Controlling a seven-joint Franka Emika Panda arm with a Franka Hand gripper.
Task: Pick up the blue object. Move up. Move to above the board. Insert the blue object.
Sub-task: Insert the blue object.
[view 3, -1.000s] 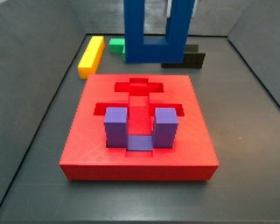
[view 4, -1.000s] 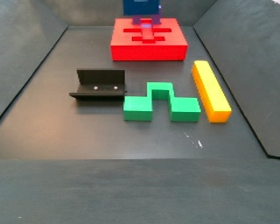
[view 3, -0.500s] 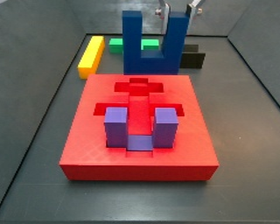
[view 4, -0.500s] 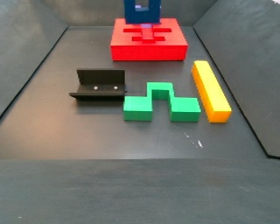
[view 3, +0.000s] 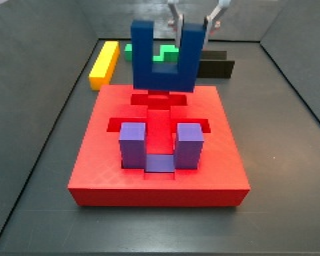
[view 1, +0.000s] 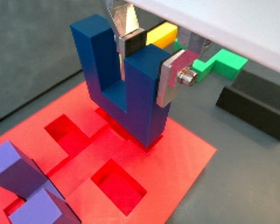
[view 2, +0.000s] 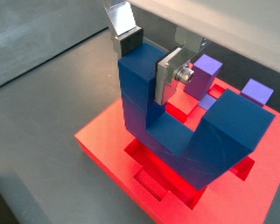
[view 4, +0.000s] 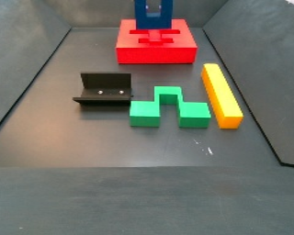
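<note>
The blue object (view 3: 166, 60) is a deep blue U-shaped block, prongs up. My gripper (view 3: 194, 22) is shut on one of its prongs; in both wrist views the silver fingers (view 1: 171, 79) (view 2: 170, 74) clamp that prong from two sides, with the gripper (view 1: 150, 63) (view 2: 149, 59) at its top. The block (view 1: 125, 79) hangs with its base right at the recesses in the far part of the red board (view 3: 156, 180) (view 1: 171, 171) (view 2: 108, 144). I cannot tell whether the base touches. In a side view the block (view 4: 152, 14) stands over the board (view 4: 156, 50).
A purple U-shaped block (view 3: 162, 147) (view 1: 20, 184) sits in the board's near recess. A yellow bar (view 3: 104, 62) (view 4: 222, 92), a green block (view 4: 171, 107) (view 1: 224, 61) and the dark fixture (view 4: 107, 89) (view 1: 254, 105) lie on the floor beyond the board.
The gripper has lowered the blue object over the board's far recesses, close to the board's top. Nothing else has moved.
</note>
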